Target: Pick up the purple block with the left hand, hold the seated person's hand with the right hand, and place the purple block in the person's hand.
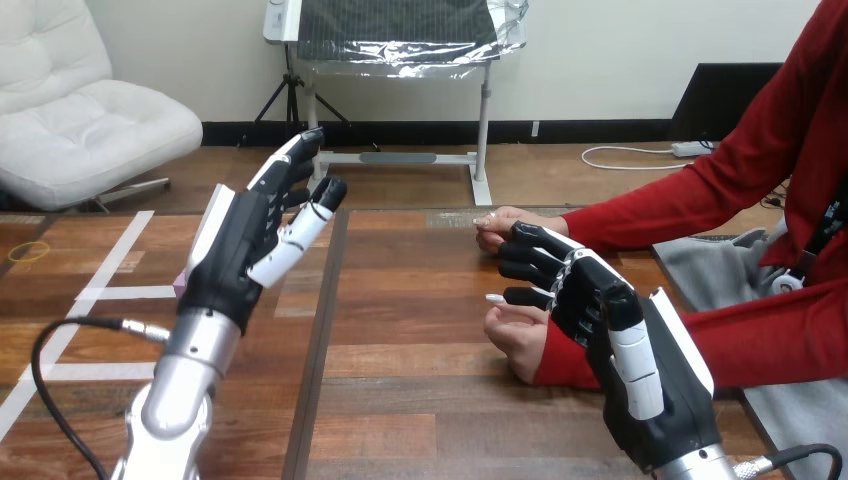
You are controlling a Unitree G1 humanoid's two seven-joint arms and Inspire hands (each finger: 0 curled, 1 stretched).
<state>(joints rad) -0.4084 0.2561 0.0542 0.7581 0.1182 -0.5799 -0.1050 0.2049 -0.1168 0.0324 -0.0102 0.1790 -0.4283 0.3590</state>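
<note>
My left hand (250, 245) is raised above the left half of the table, open, with straight fingers pointing up and away. A pale sliver of the purple block (180, 284) shows at that hand's left edge on the table; the hand hides the rest of it. My right hand (600, 310) is at the right, just beside and partly over the person's hand (515, 338), which rests on the table with its palm side up. My right hand does not grip it. The person's other hand (498, 228) lies farther back, near my right hand's tips.
The person's red sleeves (680, 215) reach in from the right side. White tape lines (120, 293) mark the table's left part. A dark seam (325, 330) runs down the wooden table between my two arms.
</note>
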